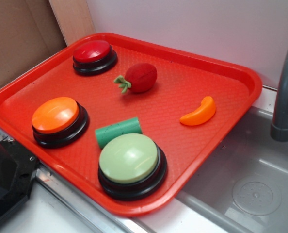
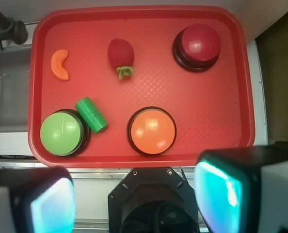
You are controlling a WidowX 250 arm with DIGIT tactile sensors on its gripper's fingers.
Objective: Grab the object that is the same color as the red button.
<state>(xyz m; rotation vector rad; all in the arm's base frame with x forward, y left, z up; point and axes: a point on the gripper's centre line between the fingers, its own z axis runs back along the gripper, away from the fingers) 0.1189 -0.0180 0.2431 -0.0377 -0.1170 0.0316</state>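
A small red plush strawberry with a green leafy stem lies on the red tray, toward its back middle; the wrist view shows it too. The red button with a black base stands at the tray's back left corner, to the upper right in the wrist view. My gripper is open and empty, high above the tray's near edge, far from the strawberry. Its two fingers frame the bottom of the wrist view. The gripper does not show in the exterior view.
An orange-domed button, a pale green-domed button, a green cylinder and an orange crescent toy also sit on the tray. A grey sink basin and faucet lie to the right. A black robot base is below.
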